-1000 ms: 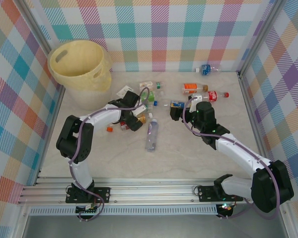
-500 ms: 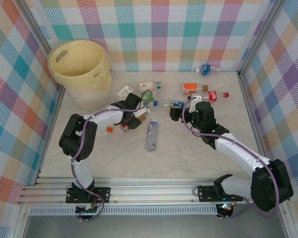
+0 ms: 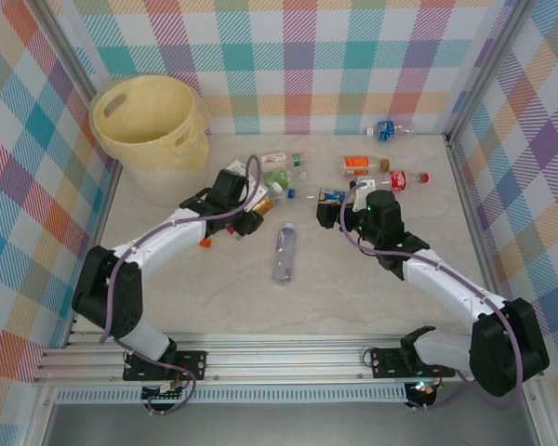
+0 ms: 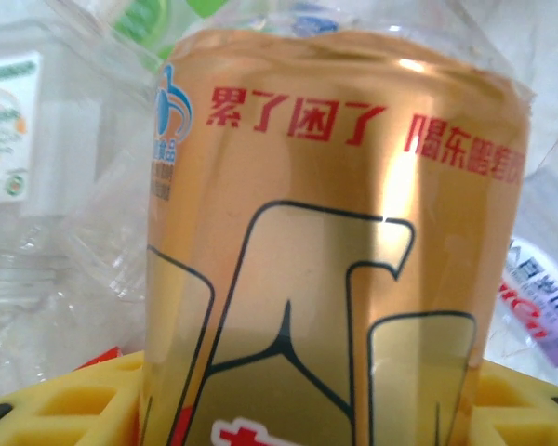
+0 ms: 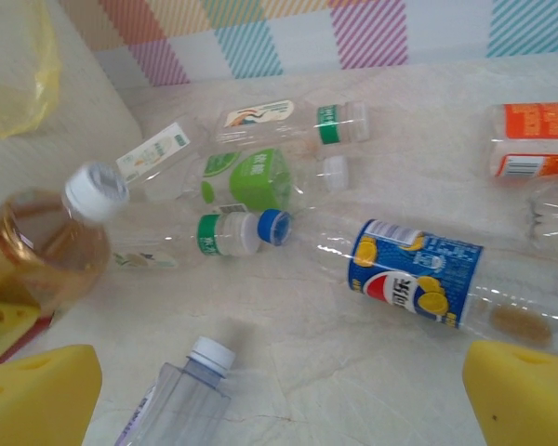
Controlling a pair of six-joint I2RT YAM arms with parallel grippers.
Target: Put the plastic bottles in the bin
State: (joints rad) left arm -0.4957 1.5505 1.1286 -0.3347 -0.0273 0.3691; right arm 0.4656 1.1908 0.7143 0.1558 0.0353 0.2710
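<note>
From above, the left gripper sat among the small clear plastic bottles at mid-surface, clamped on a clear bottle with a gold-brown label. The pale yellow round plastic bin stood near it, in the far left corner. The right gripper hung just beside a blue-labelled clear bottle; how far it was open could not be told there. A long clear bottle lay between the arms.

The left wrist camera showed red characters on the gold label, and yellow pads pressed against both sides of that bottle.

The right wrist camera showed the right gripper's yellow fingertips spread wide, touching nothing. The blue-labelled bottle lay just ahead, and a green-labelled bottle lay beyond. At the left edge, the held bottle showed a white cap and amber liquid.
</note>
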